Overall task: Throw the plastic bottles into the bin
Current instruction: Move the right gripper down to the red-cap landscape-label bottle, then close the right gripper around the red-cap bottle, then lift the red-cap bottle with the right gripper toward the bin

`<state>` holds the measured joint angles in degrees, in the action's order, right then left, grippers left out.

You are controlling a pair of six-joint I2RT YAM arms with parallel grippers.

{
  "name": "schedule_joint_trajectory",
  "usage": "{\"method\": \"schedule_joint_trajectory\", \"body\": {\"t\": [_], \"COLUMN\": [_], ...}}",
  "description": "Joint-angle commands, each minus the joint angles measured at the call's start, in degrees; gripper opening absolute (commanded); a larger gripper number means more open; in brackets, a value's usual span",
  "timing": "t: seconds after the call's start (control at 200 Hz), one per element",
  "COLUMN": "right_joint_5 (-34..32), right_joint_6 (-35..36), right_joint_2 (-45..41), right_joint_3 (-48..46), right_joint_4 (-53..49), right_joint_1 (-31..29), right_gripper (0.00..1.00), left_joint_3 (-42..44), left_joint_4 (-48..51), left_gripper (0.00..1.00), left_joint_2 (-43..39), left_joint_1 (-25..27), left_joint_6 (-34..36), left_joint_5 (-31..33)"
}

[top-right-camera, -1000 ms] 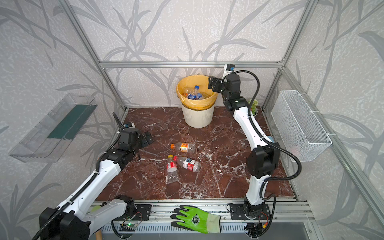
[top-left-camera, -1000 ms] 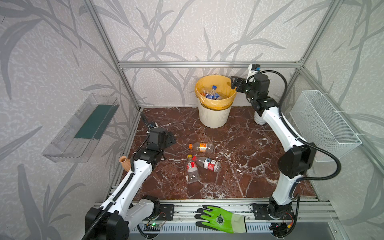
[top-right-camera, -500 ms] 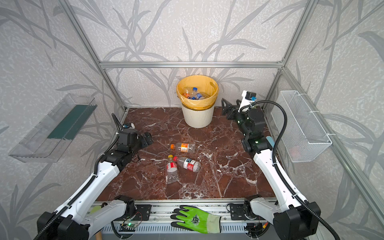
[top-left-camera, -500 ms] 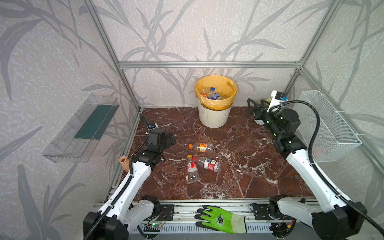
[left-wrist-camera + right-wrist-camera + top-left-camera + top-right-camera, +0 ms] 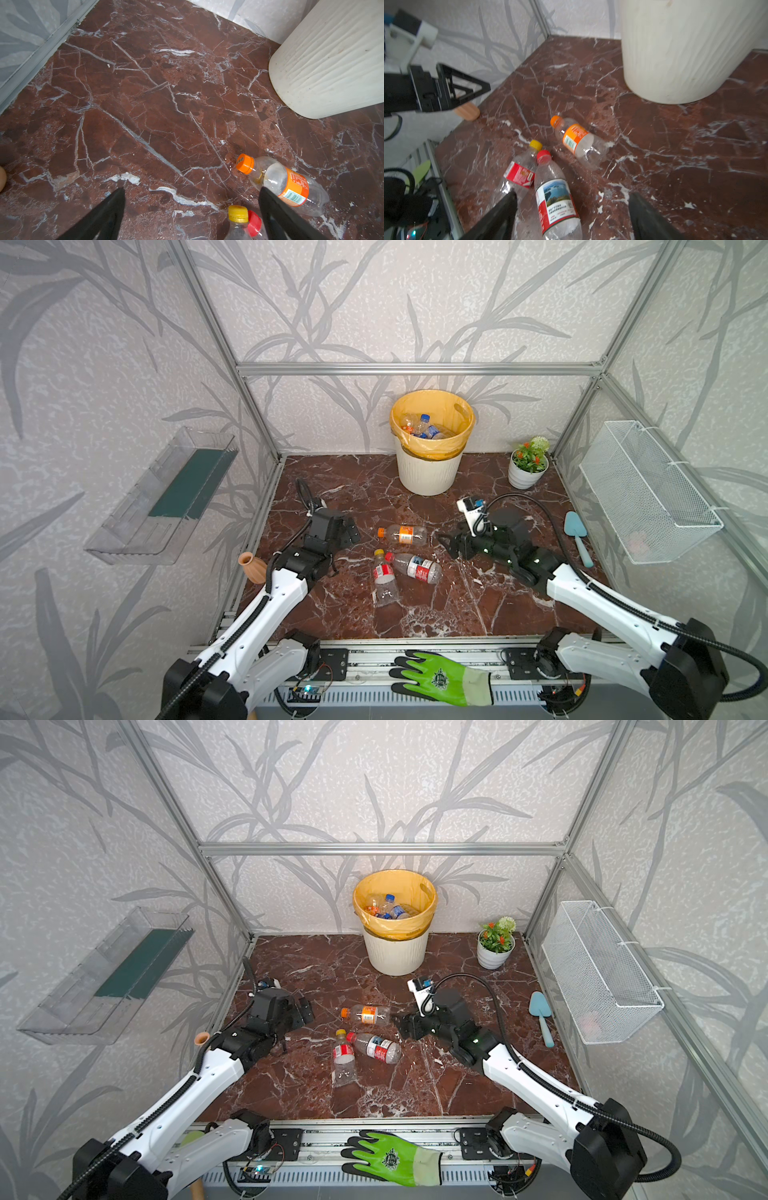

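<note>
Three bottles lie on the floor, apart from the bin [image 5: 428, 475]: orange-capped bottle [image 5: 402, 534], red-capped bottle [image 5: 415, 567], yellow-capped bottle [image 5: 384, 578]. Right gripper [image 5: 448, 544], jaws apart and empty, hovers near the first two; its target is unclear. Advise straddling one label squarely, clear of neighbours. Left gripper [image 5: 348, 531] gapes, empty.
</note>
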<state>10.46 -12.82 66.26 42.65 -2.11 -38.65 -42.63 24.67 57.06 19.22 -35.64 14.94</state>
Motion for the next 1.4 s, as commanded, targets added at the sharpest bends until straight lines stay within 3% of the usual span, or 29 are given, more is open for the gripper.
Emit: {"method": "schedule_joint_trajectory", "body": {"t": [0.0, 0.3, 0.505, 0.84, 1.06, 1.394], "right_joint_5": [0.21, -3.60, -6.09, -9.76, -12.11, -16.30], "right_joint_6": [4.95, 10.76, 14.02, 18.43, 17.78, 13.61], "right_joint_2": [5.73, 18.60, 24.72, 36.92, 39.30, 34.27], "right_joint_3": [3.60, 11.33, 15.81, 25.41, 26.61, 25.61], "right_joint_4": [-7.51, -14.32, -16.97, -27.28, -29.58, -28.67], "right_joint_1": [-3.22, -8.48, -10.06, -13.92, -14.78, -14.78], "right_gripper": [0.86, 0.89, 0.91, 0.87, 0.74, 0.56], "left_joint_3": [-0.17, -0.35, 0.45, 0.62, 0.81, 0.90], "left_joint_4": [1.18, 3.80, 2.95, 3.11, 3.29, 2.77], "left_gripper": [0.99, 0.99, 0.99, 0.99, 0.99, 0.99], "left_joint_2": [-1.16, -2.08, -2.35, -2.39, -2.57, -1.55], "left_joint_1": [0.02, -0.06, -0.06, -0.21, -0.33, -0.40], "left_joint_6": [-1.17, -1.21, -0.86, 0.13, 0.32, 0.30], "left_joint_5": [3.29, 7.38, 6.63, 7.76, 8.31, 7.80]}}
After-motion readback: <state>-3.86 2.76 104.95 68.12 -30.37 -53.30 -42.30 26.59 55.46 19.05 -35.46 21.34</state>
